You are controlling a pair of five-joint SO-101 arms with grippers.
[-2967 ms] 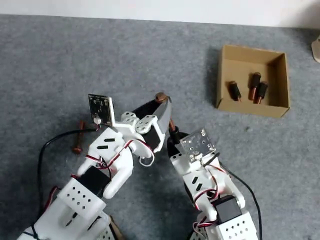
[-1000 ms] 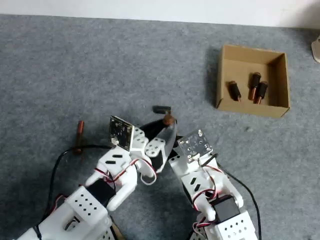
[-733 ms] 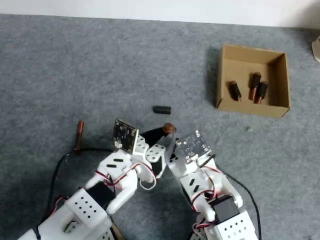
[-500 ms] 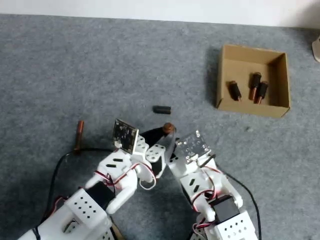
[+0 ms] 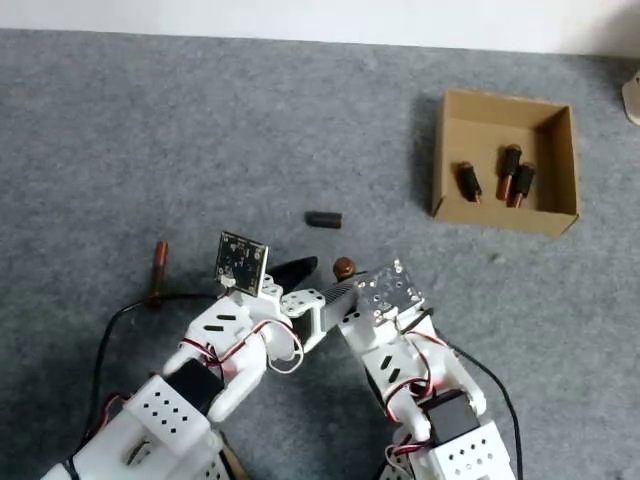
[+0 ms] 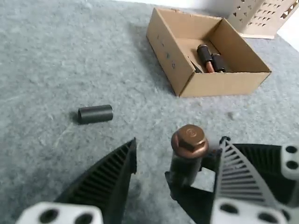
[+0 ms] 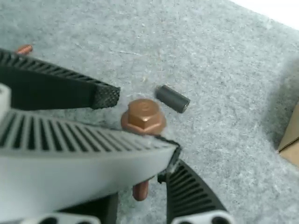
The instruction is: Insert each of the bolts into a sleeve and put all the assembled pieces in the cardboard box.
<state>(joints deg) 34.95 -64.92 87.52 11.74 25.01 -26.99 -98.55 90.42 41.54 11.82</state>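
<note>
Jaws of the right arm (image 6: 186, 179) are clamped on a black sleeve round the shank of a copper-coloured hex-head bolt (image 6: 189, 139). They hold it upright, head uppermost, over the grey carpet-like desk (image 5: 150, 120), well apart from the open-topped brown cardboard box (image 5: 500, 214) and on its near side. Jaws of the left arm (image 6: 178, 142) stand apart, one black and one grey, both ribbed, with the bolt's head between them; whether either touches the bolt cannot be told. In the right wrist view the bolt's lower tip shows beneath the grey jaw.

A second copper-coloured bolt (image 5: 158, 270) lies flat on the desk, beyond the left arm as seen from the box and farthest from it of all the parts.

A short black cylindrical sleeve (image 5: 323, 220) lies on its side on the desk, just beyond the held bolt. It is nearer the box than that bolt but clear of the box wall.

The box holds three assembled pieces (image 5: 509, 170), each a copper bolt in a black sleeve. Two lie side by side, and the third lies apart, nearer the wall that faces the loose sleeve.

A pale perforated container (image 6: 264, 16) stands just beyond the box.
</note>
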